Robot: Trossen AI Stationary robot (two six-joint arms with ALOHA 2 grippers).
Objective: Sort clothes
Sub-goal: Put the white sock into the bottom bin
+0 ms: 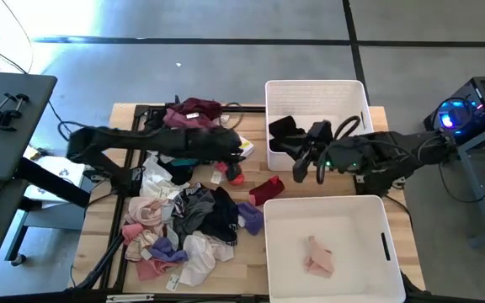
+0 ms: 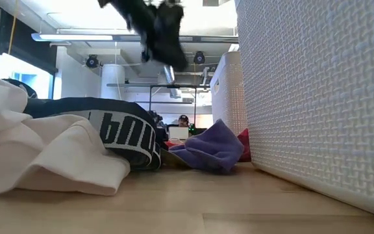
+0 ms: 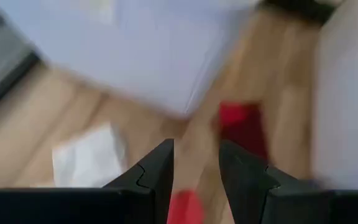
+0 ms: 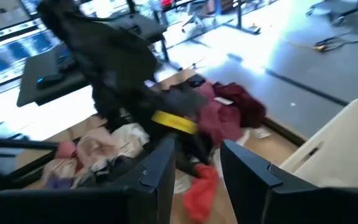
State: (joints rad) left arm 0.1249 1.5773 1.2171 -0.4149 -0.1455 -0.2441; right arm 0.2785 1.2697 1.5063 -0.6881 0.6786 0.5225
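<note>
The clothes lie in a loose heap (image 1: 183, 219) on the wooden table's left half, white, pink, purple, black and grey. A maroon piece (image 1: 194, 111) lies at the far edge. A red garment (image 1: 266, 189) rests on the wood between the heap and the bins. My left gripper (image 1: 236, 164) (image 3: 196, 149) is open above a small red thing (image 1: 235, 175) (image 3: 185, 208), with nothing between its fingers. My right gripper (image 1: 303, 164) (image 4: 197, 146) hangs open and empty over the far bin's near left corner, beside a black garment (image 1: 283, 130) inside that bin.
Two white bins stand on the table's right half, the far one (image 1: 314, 84) and the near one (image 1: 352, 244), which holds a pink garment (image 1: 318, 257). In the low view the near bin's wall (image 2: 317, 97) rises beside a purple piece (image 2: 213, 146). A black stand (image 1: 7, 109) sits at the left.
</note>
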